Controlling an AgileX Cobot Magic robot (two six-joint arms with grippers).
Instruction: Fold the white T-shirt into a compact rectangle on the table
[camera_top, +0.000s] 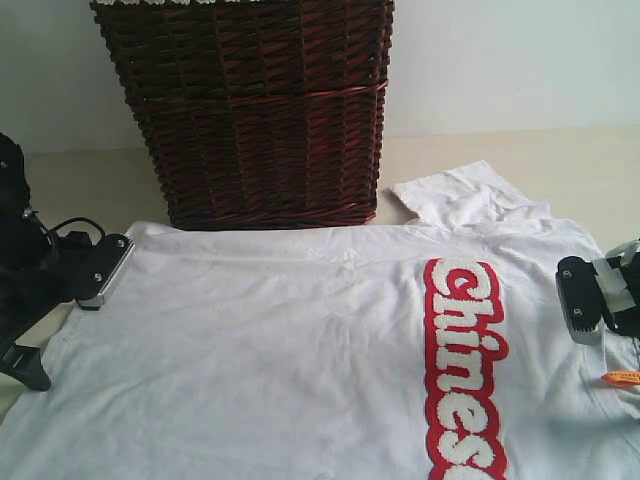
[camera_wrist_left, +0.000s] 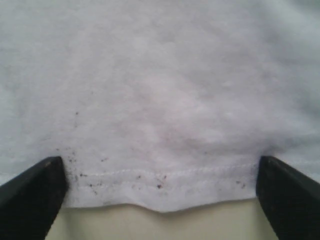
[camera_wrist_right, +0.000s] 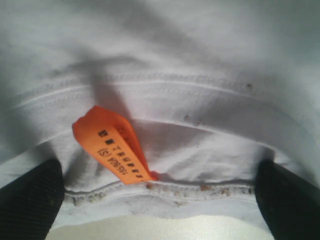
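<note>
Shirt (camera_top: 300, 350) spread flat on the table (camera_top: 90, 180), filling the lower frame, with an open claw at each side edge.

In the exterior view the left claw (camera_wrist_left: 160, 177) sits at the shirt's left edge. Its wrist view shows the fingers (camera_wrist_left: 30, 195) spread wide with the stitched, speckled hem (camera_wrist_left: 160, 192) lying loose between them and nothing gripped. A dark wicker basket (camera_top: 260, 110) stands at upper centre, the shirt's far edge at its foot. Right of centre a red band (camera_top: 460, 370) with fuzzy white letters runs down the cloth, and a sleeve (camera_top: 460, 195) pokes up just beside the basket. At the right edge the right claw (camera_wrist_right: 160, 187) is also spread wide and holds nothing; the collar (camera_wrist_right: 175, 90) and a folded orange tag (camera_wrist_right: 112, 145) lie between its fingers.
</note>
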